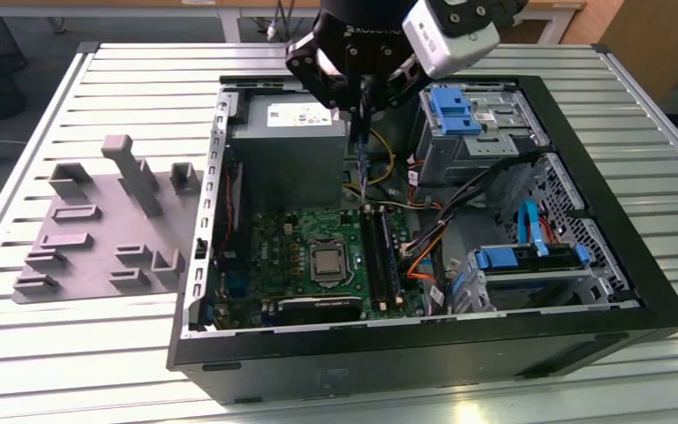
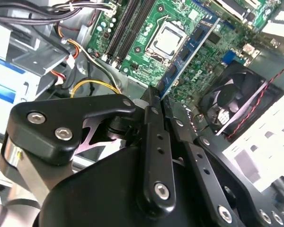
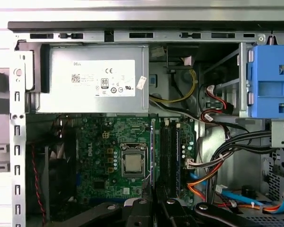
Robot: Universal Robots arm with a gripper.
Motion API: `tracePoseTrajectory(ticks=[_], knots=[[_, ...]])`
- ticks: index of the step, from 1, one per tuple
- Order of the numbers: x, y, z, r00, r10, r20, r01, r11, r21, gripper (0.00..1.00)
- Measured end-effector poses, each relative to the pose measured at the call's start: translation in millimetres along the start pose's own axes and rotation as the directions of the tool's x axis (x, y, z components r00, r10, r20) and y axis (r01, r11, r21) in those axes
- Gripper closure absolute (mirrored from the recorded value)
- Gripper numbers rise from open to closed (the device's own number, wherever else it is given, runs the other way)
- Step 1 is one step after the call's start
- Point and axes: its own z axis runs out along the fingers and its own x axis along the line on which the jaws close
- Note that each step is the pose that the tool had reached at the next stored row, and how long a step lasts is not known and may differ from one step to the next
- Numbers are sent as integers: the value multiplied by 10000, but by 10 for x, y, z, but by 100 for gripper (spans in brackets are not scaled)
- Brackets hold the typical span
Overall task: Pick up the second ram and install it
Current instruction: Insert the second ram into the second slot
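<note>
On the exterior view's left, a grey holder point(image 1: 103, 225) sits on the slatted surface point(image 1: 139, 353) w/ empty slots, beside the open PC case point(image 1: 433, 353). So pickup looks done: claw point(image 1: 360, 88) hangs over the case mid-way, pinched narrow on the ram point(image 1: 364, 155), which hangs edge-down from it, well above the board point(image 1: 274, 247). In the second wrist view the ram point(image 2: 189, 49) runs out from the shut fingers point(image 2: 154, 142) toward the CPU point(image 2: 169, 39).

Left to do, by my read: seat it. It isn't in a slot yet. The black slots point(image 3: 169, 151) lie just right of the CPU point(image 3: 132, 163) in the first wrist view; can't tell if one's already filled.

Around: PSU point(image 3: 92, 78) behind the board, fan point(image 2: 232, 104) at the board's edge. Right of the slots, a bundle of cables point(image 1: 445, 243) crowds close, the likeliest snag. Further right, blue drive bays point(image 1: 528, 261).
</note>
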Motion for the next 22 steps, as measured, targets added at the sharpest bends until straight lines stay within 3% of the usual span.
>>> tracePoseTrajectory(ticks=[5,11,16,22], knots=[[0,0,3,9979,651,-1,-651,9979,11,86],[0,0,7,9903,1391,-2,-1391,9903,23,86],[0,0,11,9802,1980,-1,-1980,9802,34,86],[0,0,14,9628,2703,-1,-2703,9628,44,86]])
